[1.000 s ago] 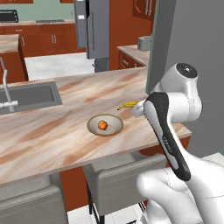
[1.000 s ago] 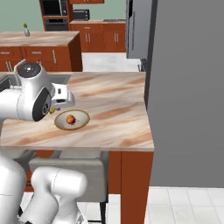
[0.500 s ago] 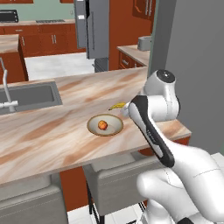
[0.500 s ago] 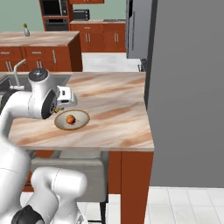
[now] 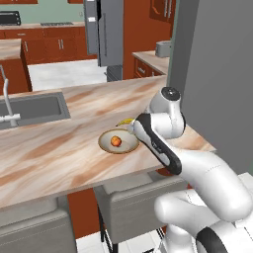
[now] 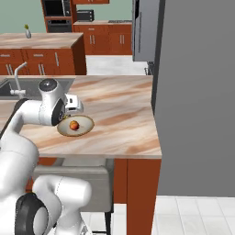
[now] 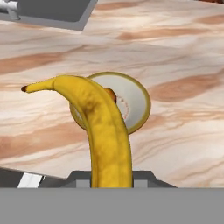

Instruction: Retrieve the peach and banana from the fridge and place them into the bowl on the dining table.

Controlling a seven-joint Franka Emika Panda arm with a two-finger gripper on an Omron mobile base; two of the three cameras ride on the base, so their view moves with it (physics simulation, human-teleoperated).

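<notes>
My gripper (image 7: 111, 178) is shut on the banana (image 7: 105, 131), a curved yellow fruit that rises from between the fingers and hangs just above the bowl (image 7: 143, 104). The peach (image 7: 110, 92) lies in the bowl, half hidden behind the banana. In the left base view the tan bowl (image 5: 106, 144) with the orange peach (image 5: 115, 141) sits on the marbled dining table (image 5: 59, 153), and a bit of the banana (image 5: 125, 121) shows at the bowl's far right edge beside my forearm. The right base view shows the bowl (image 6: 84, 127), the peach (image 6: 73, 125) and my hand (image 6: 73, 103) just left of them. The grey fridge (image 5: 104, 29) stands far back.
A sink (image 5: 29, 108) with a faucet (image 5: 7, 96) is set into the table's left part. Grey chairs (image 5: 133, 197) are tucked under the near edge. A tall grey panel (image 6: 197, 92) rises right of the table's end. Red-brown cabinets (image 6: 41, 50) line the back.
The arm has swung left and folded in, carrying the banana from the table's right side to just over the bowl. The peach and the bowl have stayed put.
</notes>
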